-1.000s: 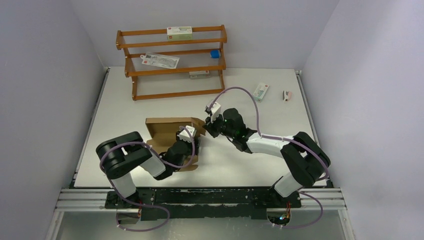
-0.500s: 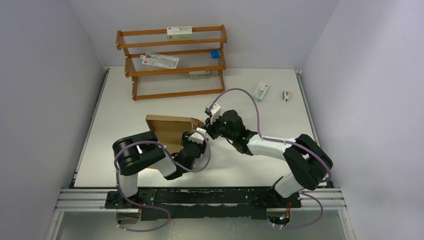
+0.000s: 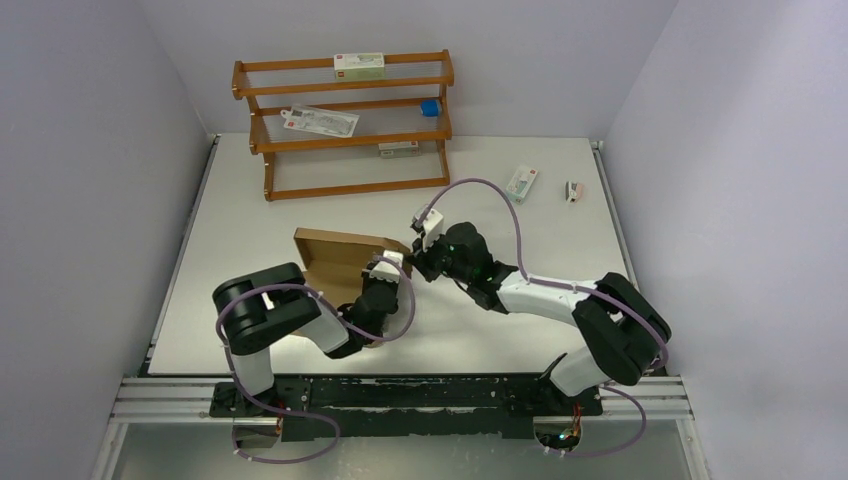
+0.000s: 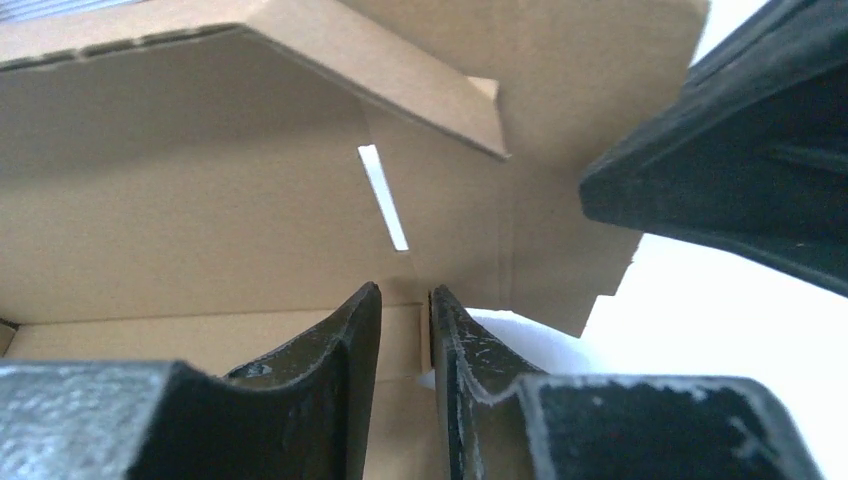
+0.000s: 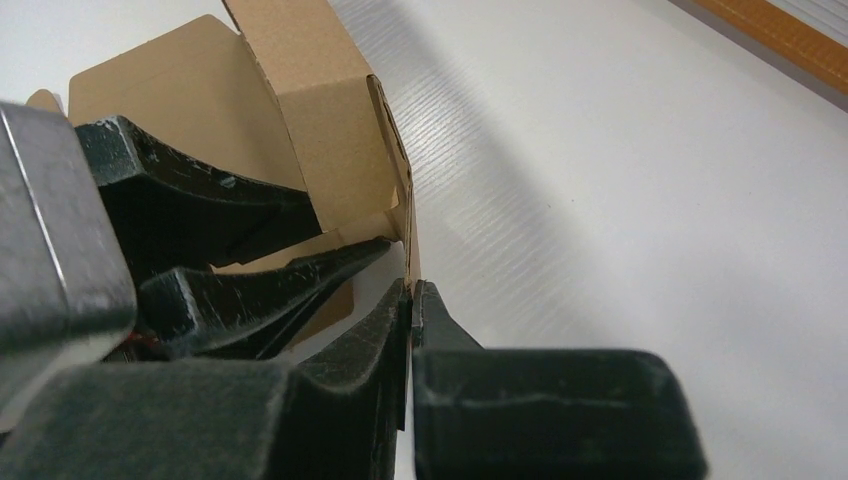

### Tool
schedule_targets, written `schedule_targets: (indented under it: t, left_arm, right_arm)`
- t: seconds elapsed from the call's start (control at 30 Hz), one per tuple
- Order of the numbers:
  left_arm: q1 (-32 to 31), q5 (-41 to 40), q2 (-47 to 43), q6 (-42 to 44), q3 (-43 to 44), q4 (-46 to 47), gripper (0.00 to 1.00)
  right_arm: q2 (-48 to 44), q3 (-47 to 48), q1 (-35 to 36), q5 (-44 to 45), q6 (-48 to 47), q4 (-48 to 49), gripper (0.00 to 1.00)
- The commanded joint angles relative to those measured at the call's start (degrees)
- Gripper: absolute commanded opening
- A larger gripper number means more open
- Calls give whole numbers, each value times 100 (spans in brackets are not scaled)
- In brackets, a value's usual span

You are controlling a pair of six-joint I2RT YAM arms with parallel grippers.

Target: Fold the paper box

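The paper box (image 3: 335,258) is plain brown cardboard, partly folded, with walls and flaps standing, mid-table. My right gripper (image 3: 413,262) is shut on the thin edge of its right-hand flap (image 5: 408,240); the cardboard sits pinched between the tips (image 5: 410,288). My left gripper (image 3: 388,268) reaches into the box from the near side. Its fingers (image 4: 365,320) stand slightly apart astride a wall edge (image 4: 425,335) that lies against the right finger. The box's inside (image 4: 200,200) fills the left wrist view. The left fingers (image 5: 230,200) show in the right wrist view beside the box (image 5: 310,110).
A wooden rack (image 3: 345,125) stands at the back with small cartons and a blue object on its shelves. A white-and-green carton (image 3: 522,183) and a small object (image 3: 573,190) lie at the back right of the white table (image 3: 500,210).
My left arm swung right and then a little back, its gripper staying at the box's right end. The near cardboard part by the left wrist is now partly hidden. The right gripper kept its hold.
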Motion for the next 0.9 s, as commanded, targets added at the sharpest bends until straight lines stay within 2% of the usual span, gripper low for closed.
schedule_targets:
  t: [0.0,0.37,0.67,0.87]
  left_arm:
    - [151,291,-277,-571,-166,-211,31]
    - [510,1157,-239,-1457,-357,-457,31]
    - [599,1183,-149,-2009,-299,-726,24]
    - [758,1498,-121,-2057,-385,-588,20]
  right_arm:
    - [-183,-86,33,106,-33,-30,4]
    - [-339,-136,49,53,252,-88,6]
    - [-414,-192,333,160,790,-35,10]
    - [-529,-169,358,177,813,-133,15]
